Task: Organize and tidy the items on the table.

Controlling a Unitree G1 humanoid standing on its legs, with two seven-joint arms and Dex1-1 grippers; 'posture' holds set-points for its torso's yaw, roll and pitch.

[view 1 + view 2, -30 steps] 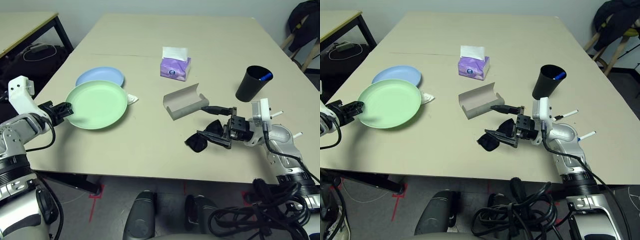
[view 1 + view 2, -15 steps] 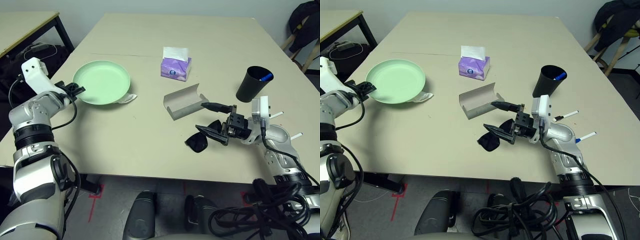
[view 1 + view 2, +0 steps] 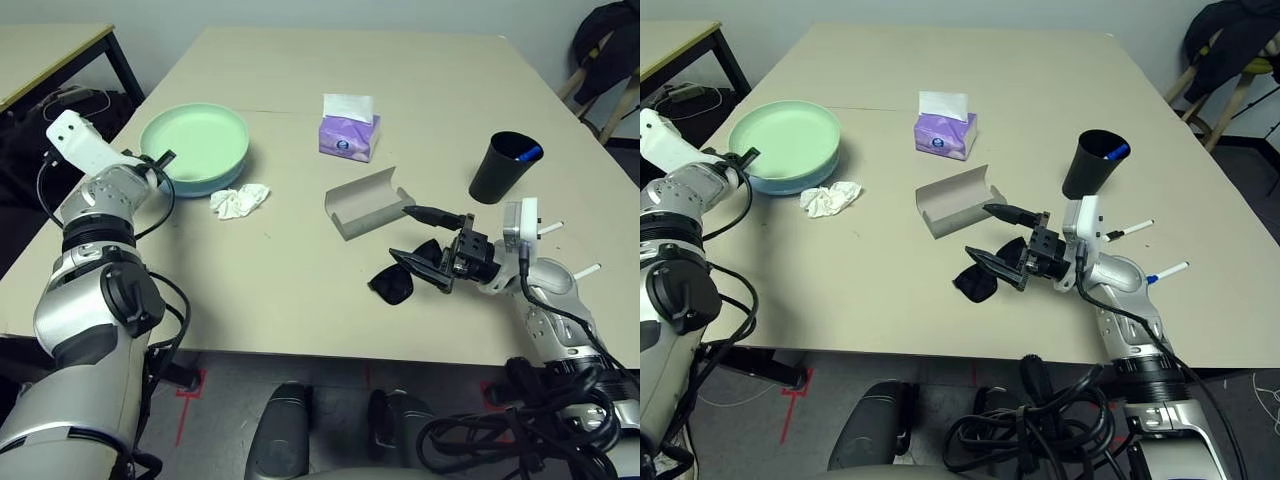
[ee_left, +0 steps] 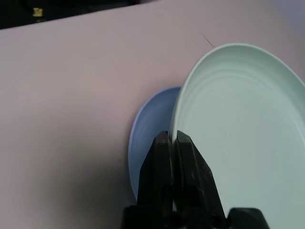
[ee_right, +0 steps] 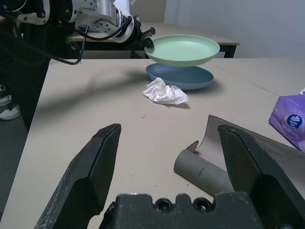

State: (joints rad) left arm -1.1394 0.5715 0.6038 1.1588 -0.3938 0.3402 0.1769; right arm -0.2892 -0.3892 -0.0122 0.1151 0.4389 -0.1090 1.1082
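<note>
Left gripper (image 4: 172, 143) clamped on rim of green plate (image 3: 195, 145), held just above blue plate (image 5: 180, 77) at table (image 3: 300, 290) left. Rigid, light, likely slippery: rim grip only, kept level. Right gripper (image 5: 167, 157) spread wide, empty, near case (image 3: 368, 203).

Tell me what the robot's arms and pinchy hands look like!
Both arms are chunky shiny silver tubes with black rings at the joints and black cables looping along them. Each wrist carries a small white box. The left gripper and right gripper each have two black fingers, which are wedge-shaped, wide at the base and narrowing to a tip.
</note>
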